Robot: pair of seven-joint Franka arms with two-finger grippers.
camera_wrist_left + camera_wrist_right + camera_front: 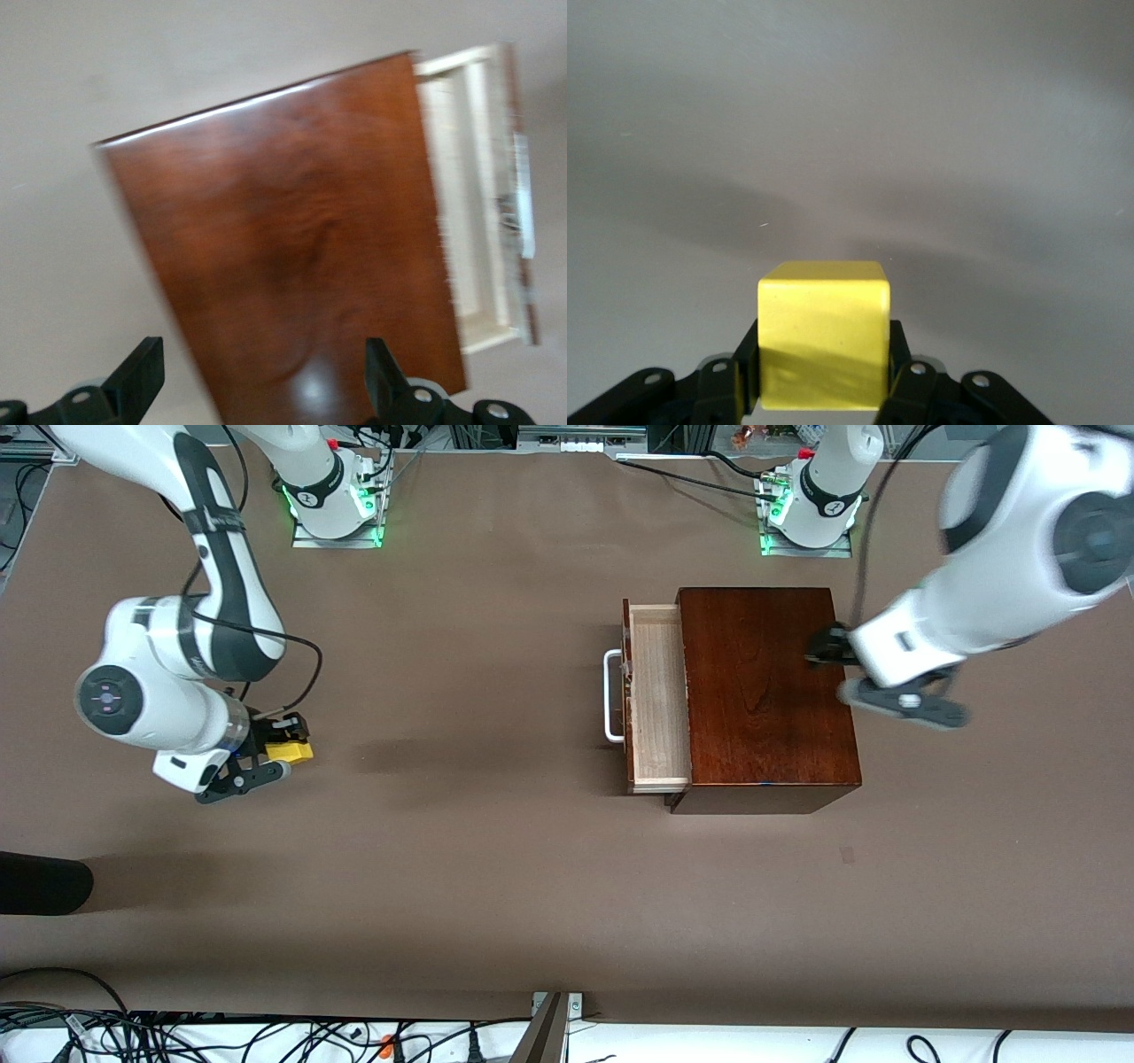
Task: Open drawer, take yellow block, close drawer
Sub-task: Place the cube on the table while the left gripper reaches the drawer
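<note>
While the right gripper [282,755] holds the small bright yellow block [291,752] between its fingers above the brown worktop [496,868] at the right arm's end, the pale-lined drawer [657,695] of the reddish-brown wooden box [762,695] stands pulled out, its white handle [610,695] facing that arm. Over the box's other end hangs the left gripper [266,390], fingers spread wide, empty, so closing likely suits the right.
</note>
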